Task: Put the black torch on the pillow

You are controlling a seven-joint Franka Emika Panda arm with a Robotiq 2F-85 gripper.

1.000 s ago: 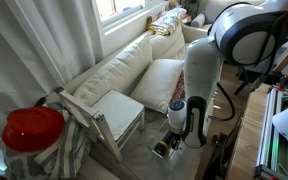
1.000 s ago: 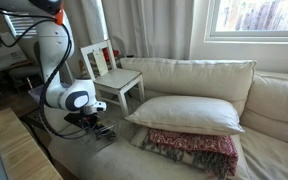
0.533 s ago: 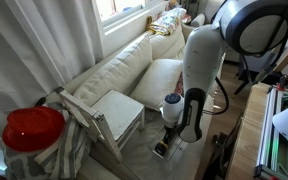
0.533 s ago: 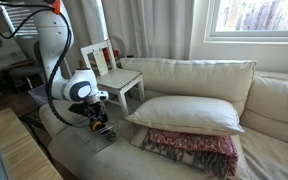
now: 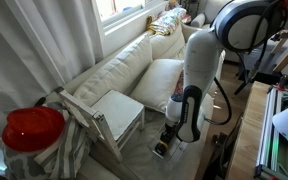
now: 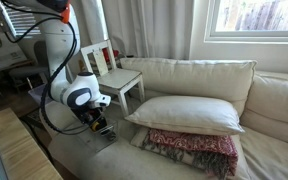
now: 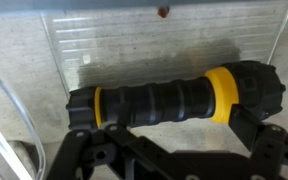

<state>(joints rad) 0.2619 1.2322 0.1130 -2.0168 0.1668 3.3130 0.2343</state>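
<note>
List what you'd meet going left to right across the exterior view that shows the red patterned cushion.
wooden surface → gripper → cream pillow → window. The chair and the red cushion overlap these, so they are left out.

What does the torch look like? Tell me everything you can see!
In the wrist view the black torch lies flat on its side, lengthwise across the picture. It looks like ribbed black rubber with two yellow rings and a wider head at the right. It rests on a pale ridged sheet. The gripper hovers close, open.
</note>
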